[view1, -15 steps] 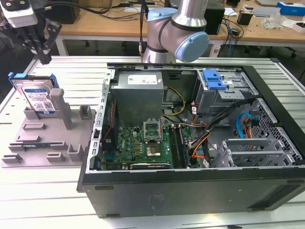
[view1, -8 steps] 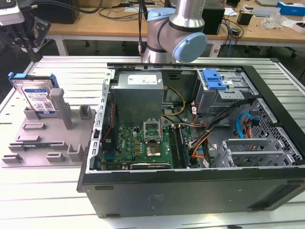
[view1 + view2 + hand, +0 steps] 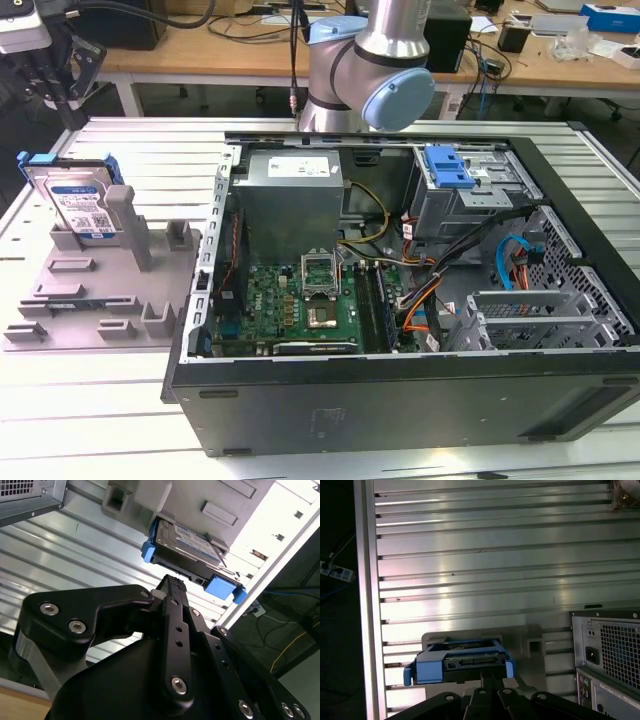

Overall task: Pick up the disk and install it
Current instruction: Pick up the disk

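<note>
One hard drive (image 3: 82, 205), silver with a white-and-blue label and blue rails, stands on edge in the far slot of a grey plastic holder (image 3: 100, 300) at the exterior view's left, on the ribbed metal tabletop (image 3: 100, 420). The black tool (image 3: 60, 85) hangs above and just beyond it, apart from it. To the exterior view's right lies an open computer case (image 3: 400, 400). Inside it are a grey power supply (image 3: 290, 200), a green motherboard (image 3: 300, 300) and a metal drive cage (image 3: 450, 170) with a blue tab.

In the second wrist view the tool (image 3: 172, 585) points at the hard drive (image 3: 187, 547). Its fingertips are pressed together and grip nothing, and they sit close to the drive's edge without touching it.

In the first wrist view the tool (image 3: 486, 677) is likewise closed and empty. The hard drive (image 3: 460, 661) sits just past its tips, seated in the holder (image 3: 530, 640), with the rear of the computer case (image 3: 610, 655) to one side.
</note>
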